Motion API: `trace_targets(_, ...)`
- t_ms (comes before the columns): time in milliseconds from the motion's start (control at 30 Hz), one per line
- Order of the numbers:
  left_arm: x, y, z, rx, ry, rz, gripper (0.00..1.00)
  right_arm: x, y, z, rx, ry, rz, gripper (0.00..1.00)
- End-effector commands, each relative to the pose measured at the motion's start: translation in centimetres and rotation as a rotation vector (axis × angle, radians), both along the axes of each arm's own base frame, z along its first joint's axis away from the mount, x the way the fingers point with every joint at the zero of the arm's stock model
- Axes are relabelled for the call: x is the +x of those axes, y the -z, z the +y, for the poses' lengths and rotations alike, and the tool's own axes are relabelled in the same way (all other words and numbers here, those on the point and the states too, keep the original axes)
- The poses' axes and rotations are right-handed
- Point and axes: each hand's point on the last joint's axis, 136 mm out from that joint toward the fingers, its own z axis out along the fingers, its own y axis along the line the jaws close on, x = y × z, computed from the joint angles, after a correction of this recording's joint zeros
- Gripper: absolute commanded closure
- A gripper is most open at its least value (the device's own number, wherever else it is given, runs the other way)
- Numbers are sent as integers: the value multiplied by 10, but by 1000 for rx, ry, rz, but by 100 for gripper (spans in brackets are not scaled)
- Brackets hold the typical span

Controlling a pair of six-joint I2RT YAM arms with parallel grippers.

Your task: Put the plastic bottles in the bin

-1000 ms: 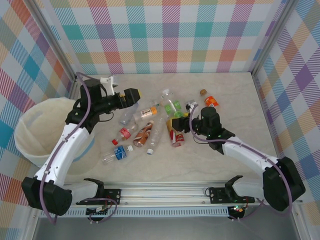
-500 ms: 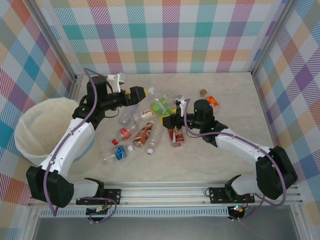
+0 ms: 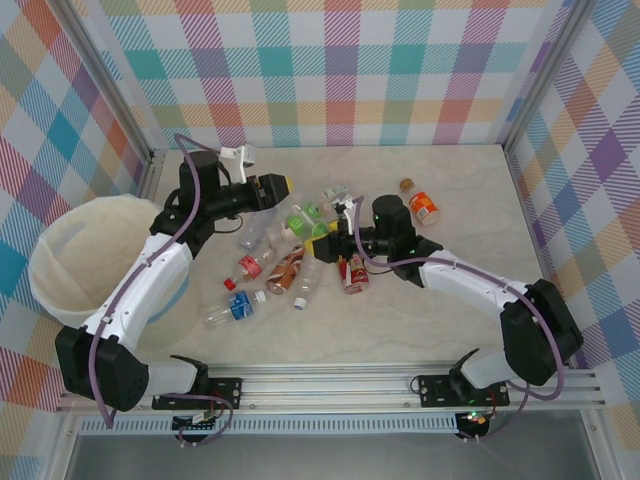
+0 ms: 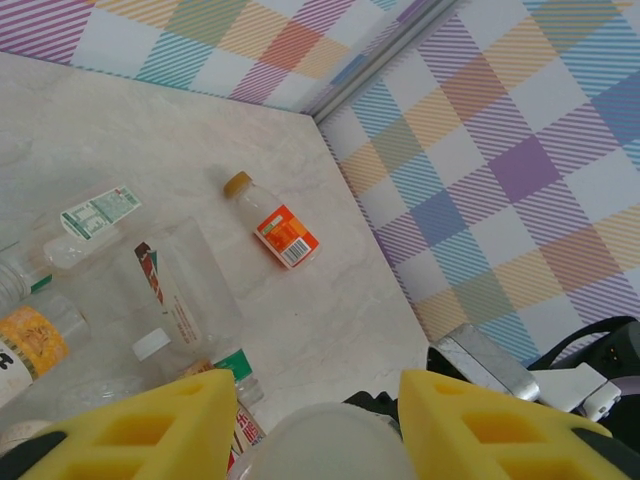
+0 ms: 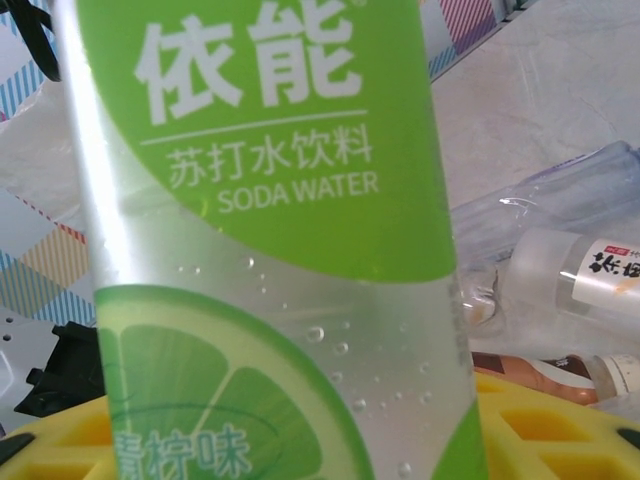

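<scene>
Pastel plaid walls [image 3: 340,70] box in a pale marbled surface [image 3: 460,320] where two white robot arms work over a scatter of plastic bottles [image 3: 290,270]. At centre, the right tool [image 3: 322,232] pinches a green-labelled bottle [image 3: 300,217] and holds it over the heap. The right wrist camera shows its lime-slice label, marked "SODA WATER", close up, with the yellow pads [image 5: 545,425] showing at either side of it.

The left tool [image 3: 280,184] hangs over the rear of the surface, behind the heap. Its yellow fingers [image 4: 140,425] flank a pale rounded object [image 4: 320,445] at the bottom edge of the left wrist view; whether they are clamped on it cannot be told.

Most of the bottles lie on their sides between the two arms, among them a blue-labelled bottle [image 3: 232,307] at the near left of the heap. An orange-labelled bottle [image 3: 420,203] lies apart from the rest, toward the rear right.

The bin [image 3: 60,310], lined with a translucent white bag, stands at the far left beside the left arm, well apart from the held bottle.
</scene>
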Motion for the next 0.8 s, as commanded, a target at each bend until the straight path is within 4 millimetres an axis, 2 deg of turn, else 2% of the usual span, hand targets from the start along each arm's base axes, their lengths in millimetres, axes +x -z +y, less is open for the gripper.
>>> trace_targets(0,-12,-12,-11,-5,88,-43,53,-4,-27,11,53,-63,-66,44)
trace_targets(67,-14,-9,-12,8,98,-34,47,-4,-30,13,59,-78,-67,44)
trace_targets(133,-13,-7,-10,23,90,-29,49,-5,-33,14,61,-87,-71,44)
trace_targets(367,-12,-19,2,36,13,-99,75,-10,-40,15,73,-118,-73,43)
trace_targets(433,-14,-27,7,43,-15,-126,86,-9,-43,14,78,-105,-79,34)
trace_targets(467,-14,-29,13,56,-53,-129,100,-7,-44,13,80,-87,-87,28)
trace_targets(500,-12,-30,23,75,-114,-130,100,-4,-46,11,81,-66,-96,23)
trace_targets(567,-16,-34,43,129,-212,-142,100,10,-48,4,68,38,-120,10)
trace_targets(633,-24,-48,63,180,-297,-185,100,34,-42,-11,15,209,-132,6)
trace_targets(667,-31,-60,74,201,-340,-214,100,49,-34,-23,-35,324,-121,3)
trace_targets(767,-55,-96,104,249,-449,-301,100,79,-13,-57,-138,568,-114,0)
